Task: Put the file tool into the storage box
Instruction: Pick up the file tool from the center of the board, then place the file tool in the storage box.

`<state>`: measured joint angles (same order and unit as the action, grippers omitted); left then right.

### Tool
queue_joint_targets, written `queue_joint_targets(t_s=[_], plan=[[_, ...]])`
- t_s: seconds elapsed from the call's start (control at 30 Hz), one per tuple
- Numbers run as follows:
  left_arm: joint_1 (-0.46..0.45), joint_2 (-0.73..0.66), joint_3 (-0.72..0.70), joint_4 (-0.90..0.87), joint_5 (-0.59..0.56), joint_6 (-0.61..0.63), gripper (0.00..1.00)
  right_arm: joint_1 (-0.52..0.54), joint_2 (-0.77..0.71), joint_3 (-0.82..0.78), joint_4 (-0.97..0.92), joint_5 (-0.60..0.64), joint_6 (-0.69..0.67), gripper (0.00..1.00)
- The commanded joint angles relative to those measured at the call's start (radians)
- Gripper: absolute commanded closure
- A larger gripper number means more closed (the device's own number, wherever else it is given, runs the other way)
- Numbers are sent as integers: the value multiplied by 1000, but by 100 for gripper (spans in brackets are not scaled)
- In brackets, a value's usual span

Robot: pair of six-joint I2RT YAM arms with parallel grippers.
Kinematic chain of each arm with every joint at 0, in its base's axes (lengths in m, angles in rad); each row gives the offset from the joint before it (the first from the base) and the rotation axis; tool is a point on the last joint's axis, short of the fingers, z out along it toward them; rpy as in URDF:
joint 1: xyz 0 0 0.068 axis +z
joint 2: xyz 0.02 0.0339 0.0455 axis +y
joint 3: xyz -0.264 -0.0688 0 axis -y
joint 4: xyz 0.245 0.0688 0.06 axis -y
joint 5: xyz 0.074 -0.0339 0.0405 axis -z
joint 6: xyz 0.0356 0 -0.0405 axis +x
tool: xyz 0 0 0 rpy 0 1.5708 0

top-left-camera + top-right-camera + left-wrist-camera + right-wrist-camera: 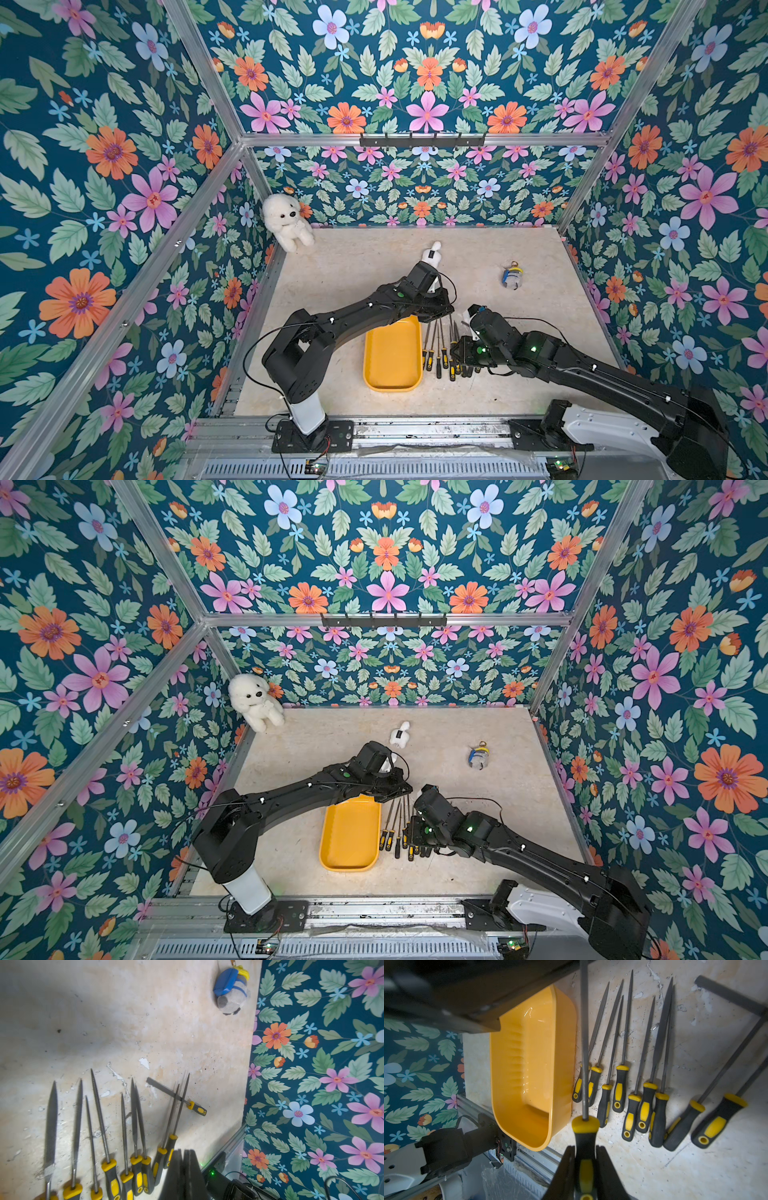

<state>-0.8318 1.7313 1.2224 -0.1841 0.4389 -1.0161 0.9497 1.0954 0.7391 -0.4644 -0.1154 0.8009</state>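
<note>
The storage box (392,357) (350,837) is a shallow yellow tray lying lengthwise at the table's front middle; in the right wrist view its bare inside (529,1064) holds nothing. Several file tools (440,353) (108,1147) with black-and-yellow handles lie in a row just right of it. My right gripper (585,1152) is shut on the handle of one file tool (584,1043), held above the row close to the tray's rim. My left gripper (184,1153) hovers over the far tips of the files (438,318), shut with nothing between its fingers.
One flat file (176,1095) lies crosswise under two others at the row's right end. A white plush dog (288,222) sits in the back left corner. A small white toy (432,253) and a blue-grey plush keychain (512,276) lie farther back. Flowered walls enclose the table.
</note>
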Motion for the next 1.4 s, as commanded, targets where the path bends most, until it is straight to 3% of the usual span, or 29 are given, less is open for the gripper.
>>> queue_joint_targets(t_s=[0.0,0.03,0.07,0.17,0.27,0.3,0.37,0.43,0.53,0.8,1.13,1.37], plan=[[1,-9,21,-25,25,24,100,3,10,9,2,13,-19,100],[3,-16,21,-34,24,34,100,4,10,10,4,15,-20,100],[6,-26,21,-49,26,49,100,3,10,15,7,16,-22,92],[41,-64,35,-140,19,113,100,4,2,44,20,28,-27,49],[115,-133,54,-271,4,215,100,2,-29,91,22,78,-34,18],[148,-158,70,-331,-8,266,100,-5,-44,106,17,92,-38,13],[209,-190,108,-477,-62,381,100,-40,-68,123,11,83,-40,12],[248,-202,144,-611,-188,483,100,-97,-89,127,-9,64,-33,11],[282,-208,101,-655,-300,550,100,-189,-91,131,-85,71,-5,11],[282,-181,-70,-506,-343,488,100,-231,4,107,-261,135,21,12],[272,-155,-238,-364,-355,441,100,-230,12,-35,-220,143,115,17],[265,-121,-308,-304,-351,427,100,-230,68,-49,-197,162,117,19]])
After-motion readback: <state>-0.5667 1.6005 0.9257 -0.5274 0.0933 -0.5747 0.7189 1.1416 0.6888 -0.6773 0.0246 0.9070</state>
